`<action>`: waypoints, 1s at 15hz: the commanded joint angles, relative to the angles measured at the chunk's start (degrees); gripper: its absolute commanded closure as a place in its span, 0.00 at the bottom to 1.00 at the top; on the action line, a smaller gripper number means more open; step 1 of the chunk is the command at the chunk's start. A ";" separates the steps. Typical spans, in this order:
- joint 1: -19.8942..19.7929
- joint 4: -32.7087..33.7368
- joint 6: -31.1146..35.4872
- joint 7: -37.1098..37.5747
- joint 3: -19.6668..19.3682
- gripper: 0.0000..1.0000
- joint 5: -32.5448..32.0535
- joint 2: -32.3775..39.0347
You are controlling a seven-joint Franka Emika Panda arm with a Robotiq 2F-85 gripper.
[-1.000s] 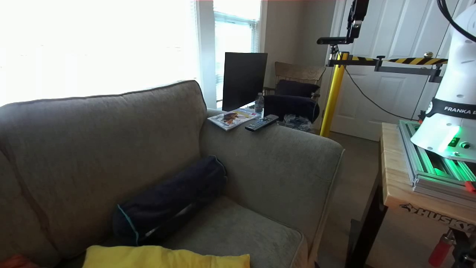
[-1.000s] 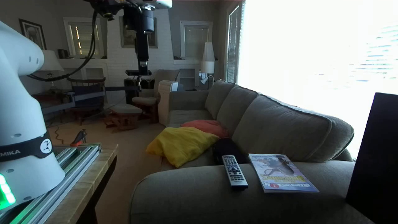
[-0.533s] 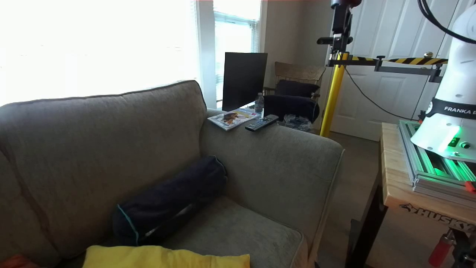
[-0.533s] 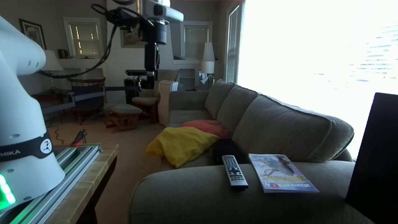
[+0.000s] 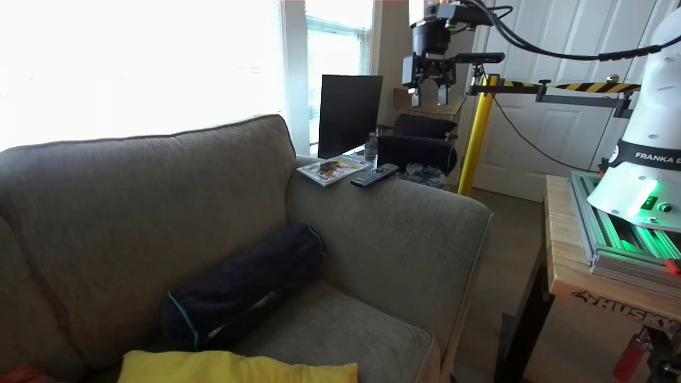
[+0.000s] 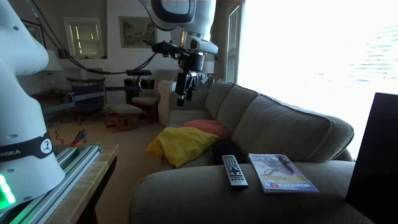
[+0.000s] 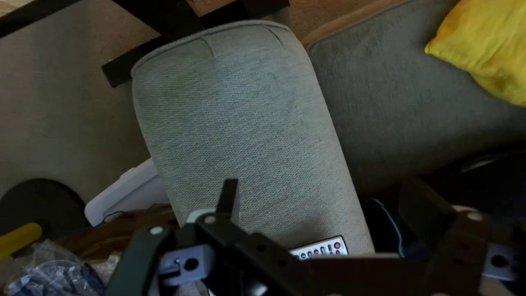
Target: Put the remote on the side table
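Note:
The remote (image 5: 374, 175) lies flat on the sofa arm (image 5: 404, 223), beside the pale magazine; it also shows in an exterior view (image 6: 234, 171). In the wrist view, one end of the remote (image 7: 322, 248) shows, the rest hidden behind my gripper. My gripper (image 5: 430, 98) is open and empty, pointing down in the air above the sofa arm; it also shows in an exterior view (image 6: 184, 99). Its fingers stand wide apart in the wrist view (image 7: 324, 193). A brown wooden surface beside the arm, seemingly the side table (image 7: 119, 224), is largely covered by clutter.
The magazine (image 6: 281, 172) lies beside the remote, near the upright black screen (image 5: 348, 114). A water bottle (image 5: 371, 149) and clear plastic (image 5: 424, 175) are behind the arm. A yellow pole (image 5: 475, 143) stands nearby. A navy bolster (image 5: 247, 284) lies on the seat.
My gripper has come lower and swung out from near the yellow pole to above the sofa arm, closer to the remote. The remote and magazine have not moved.

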 commanded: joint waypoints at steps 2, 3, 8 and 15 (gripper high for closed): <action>-0.78 14.11 2.83 8.38 -3.13 0.00 1.87 18.30; -0.56 16.24 3.80 9.96 -4.09 0.00 2.36 21.26; -0.28 24.21 5.76 16.72 -7.62 0.00 8.02 31.86; -2.59 25.54 10.82 22.90 -9.17 0.00 19.38 38.65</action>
